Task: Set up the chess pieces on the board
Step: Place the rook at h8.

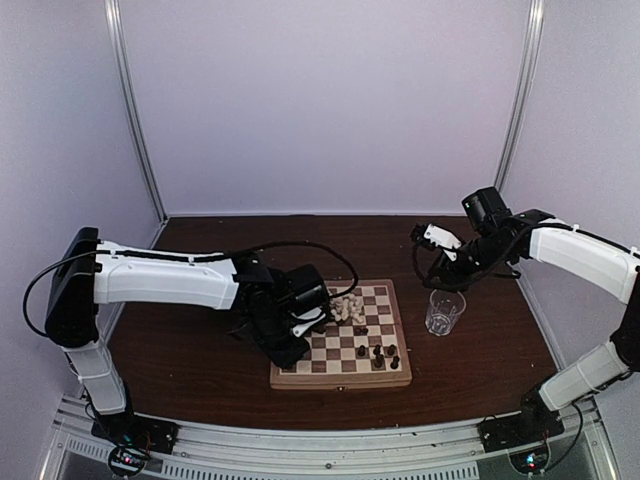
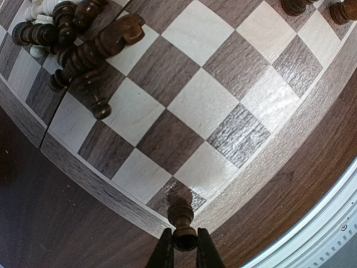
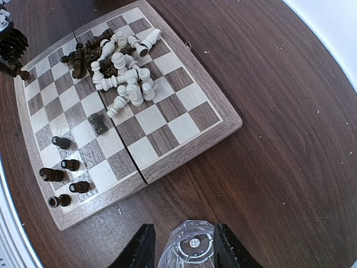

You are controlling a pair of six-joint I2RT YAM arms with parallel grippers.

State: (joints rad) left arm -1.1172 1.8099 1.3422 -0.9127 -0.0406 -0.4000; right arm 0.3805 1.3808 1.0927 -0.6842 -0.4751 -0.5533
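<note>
The board (image 1: 340, 380) lies in the middle of the table. A heap of fallen cream and dark chess pieces (image 1: 348, 308) covers its far squares, also in the right wrist view (image 3: 125, 78). Several dark pieces (image 1: 378, 352) stand on its near right squares. My left gripper (image 2: 183, 241) is shut on a dark pawn (image 2: 182, 215) over the board's corner dark square (image 2: 195, 196). I cannot tell whether the pawn's base touches it. My right gripper (image 3: 184, 248) is open and empty, off the board's right side, with its fingers (image 3: 136, 248) either side of a clear glass below.
The clear drinking glass (image 1: 445, 311) stands on the table right of the board, also in the right wrist view (image 3: 189, 251). A metal rail (image 1: 330, 450) runs along the table's near edge. White walls enclose the back and sides.
</note>
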